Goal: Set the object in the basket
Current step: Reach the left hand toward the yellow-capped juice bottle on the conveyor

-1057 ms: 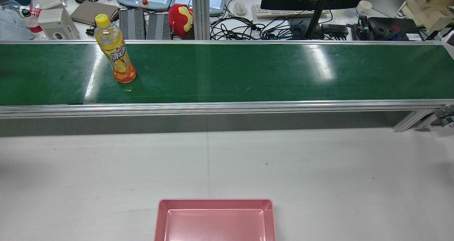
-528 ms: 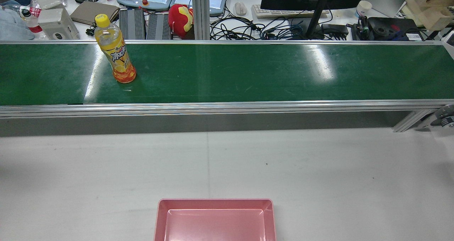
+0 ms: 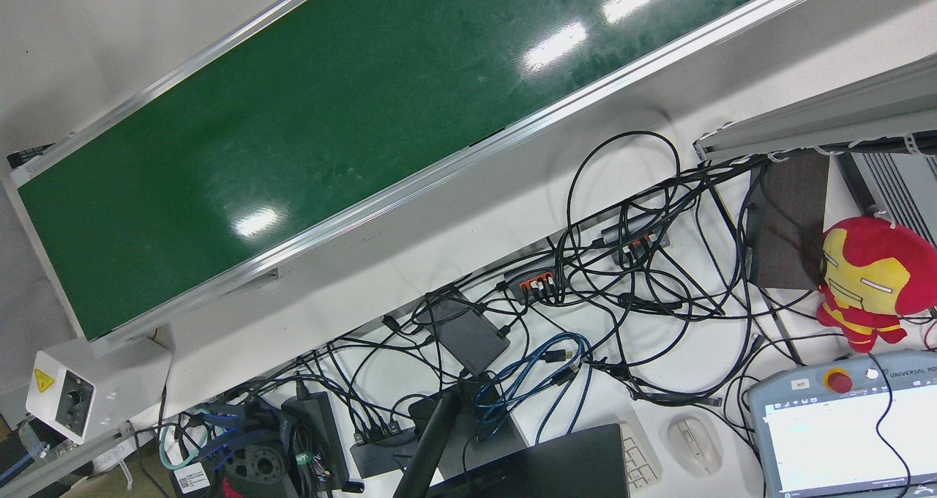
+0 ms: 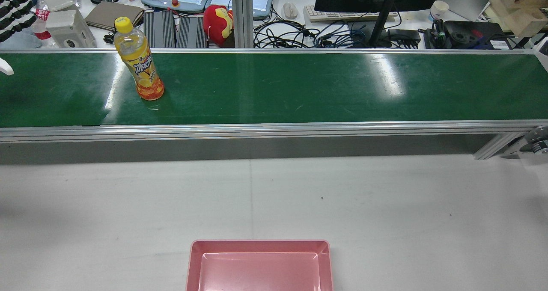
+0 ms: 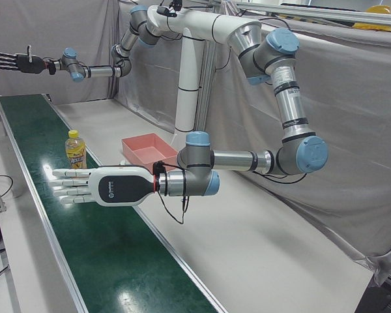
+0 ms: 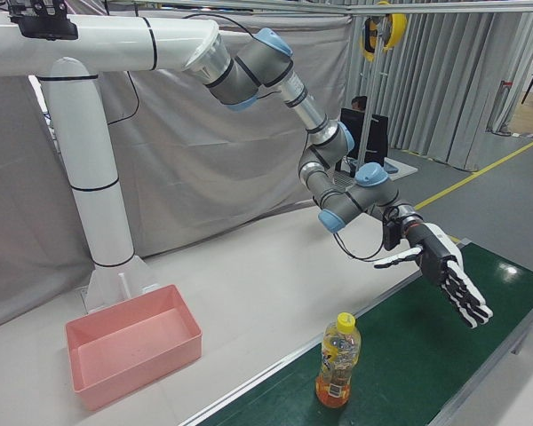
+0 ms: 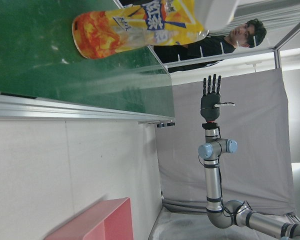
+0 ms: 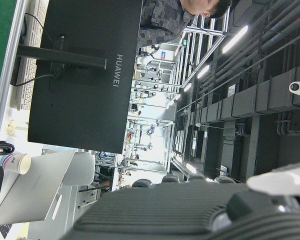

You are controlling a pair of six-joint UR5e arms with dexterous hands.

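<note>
Front view: the green conveyor belt (image 3: 293, 117) runs bare across the frame, with cables and a red plush toy (image 3: 871, 282) on the desk beside it; neither bottle nor hand shows here. Rear view: the orange drink bottle (image 4: 139, 62) stands upright on the belt (image 4: 299, 85) toward the left, while the fingertips of the left hand (image 4: 13, 8) show at the far left corner, well apart from the bottle and touching nothing. The pink basket (image 4: 261, 243) sits empty at the near edge of the grey worktop (image 4: 385, 197). Left-front view: the left hand (image 5: 91, 186) hovers flat above the belt (image 5: 104, 254), fingers straight and spread, empty, with the bottle (image 5: 75, 150) just beyond its fingertips and clear of them. The right hand (image 5: 16, 62) hangs high at the belt's far end, likewise flat and spread, holding nothing. The basket (image 5: 140, 156) lies on the worktop behind the left arm. Right-front view: the left hand (image 6: 444, 271) is splayed above the belt to the right of the bottle (image 6: 338, 359), near but not touching; the basket (image 6: 142, 364) rests far to the left. Left hand view: the bottle (image 7: 140, 25) fills the top of the frame on the belt, and the distant right hand (image 7: 211, 97) shows with its fingers extended. Right hand view: a dark monitor (image 8: 85, 75) and the ceiling are seen.
</note>
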